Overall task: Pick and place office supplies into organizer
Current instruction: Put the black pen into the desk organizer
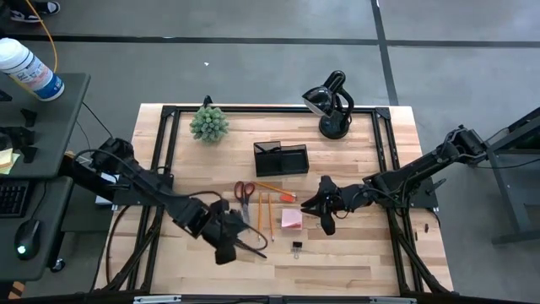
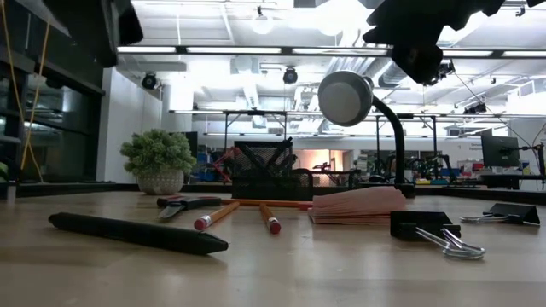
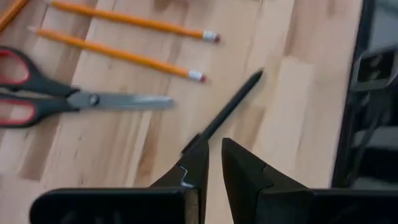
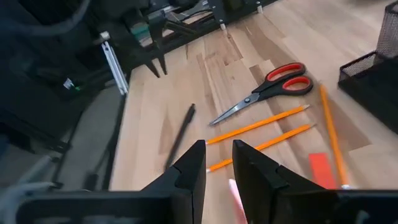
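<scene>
Below the scissors (image 1: 244,192), a black pen (image 1: 256,247) lies flat.
Its axis runs ten-to-four; left gripper (image 3: 213,162) hovers narrow, holding nothing.

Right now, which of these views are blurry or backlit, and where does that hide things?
Low view: bright ceiling lights behind leave the lamp and organizer as dark silhouettes, and the near pen is soft. Left wrist view: the scissors and pencils are blurred. Right wrist view: the pen is smeared and the dark side hides detail. High view: evenly lit.
</scene>
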Tool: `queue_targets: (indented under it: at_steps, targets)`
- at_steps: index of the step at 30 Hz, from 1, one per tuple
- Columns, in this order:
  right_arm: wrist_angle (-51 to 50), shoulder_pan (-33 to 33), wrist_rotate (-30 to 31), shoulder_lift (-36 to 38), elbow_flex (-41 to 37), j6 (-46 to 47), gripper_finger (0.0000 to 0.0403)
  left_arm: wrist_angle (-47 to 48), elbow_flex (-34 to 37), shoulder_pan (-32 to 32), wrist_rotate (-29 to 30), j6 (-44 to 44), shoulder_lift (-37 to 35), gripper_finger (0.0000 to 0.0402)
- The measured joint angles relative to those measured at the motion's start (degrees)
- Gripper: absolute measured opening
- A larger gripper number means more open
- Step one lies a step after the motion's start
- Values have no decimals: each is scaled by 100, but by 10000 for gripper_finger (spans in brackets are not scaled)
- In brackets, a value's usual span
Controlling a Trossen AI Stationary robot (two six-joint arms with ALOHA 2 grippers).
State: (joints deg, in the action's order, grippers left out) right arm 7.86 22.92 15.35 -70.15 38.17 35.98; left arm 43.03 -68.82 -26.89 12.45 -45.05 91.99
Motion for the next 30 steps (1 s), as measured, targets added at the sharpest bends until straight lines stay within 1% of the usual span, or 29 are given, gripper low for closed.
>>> queue_targets:
  at_steps: [2, 7, 9, 11, 14, 16, 19, 22, 25, 30]
  targets:
    - [24, 0, -80, 0, 0, 161, 74, -139, -20, -72, 65, 271, 83, 33]
    - [34, 0, -92, 0, 0, 578, 74, 39, -22, -125, 204, 1247, 158, 34]
    - [25, 0, -58, 0, 0, 740, 74, 226, 0, -125, 287, 1859, 189, 36]
    - [19, 0, 39, 0, 0, 882, 74, 209, -15, -125, 297, 2613, 225, 37]
    - [15, 0, 200, 0, 0, 1166, 74, 390, -6, -125, 125, 3362, 286, 37]
    - [27, 0, 372, -17, 0, 1480, 74, 444, -10, -125, -90, 3688, 334, 37]
    - [63, 0, 595, -74, 0, 1819, 74, 897, -8, -150, -276, 3931, 370, 37]
    - [67, -2, 680, -177, 0, 2184, 74, 1203, 89, -199, -259, 4098, 409, 37]
    - [111, 0, 690, -327, 0, 2510, 74, 733, 392, -230, -336, 4597, 404, 37]
    - [470, 0, 691, -686, -7, 2855, 74, -36, 937, -328, -893, 5424, 404, 37]
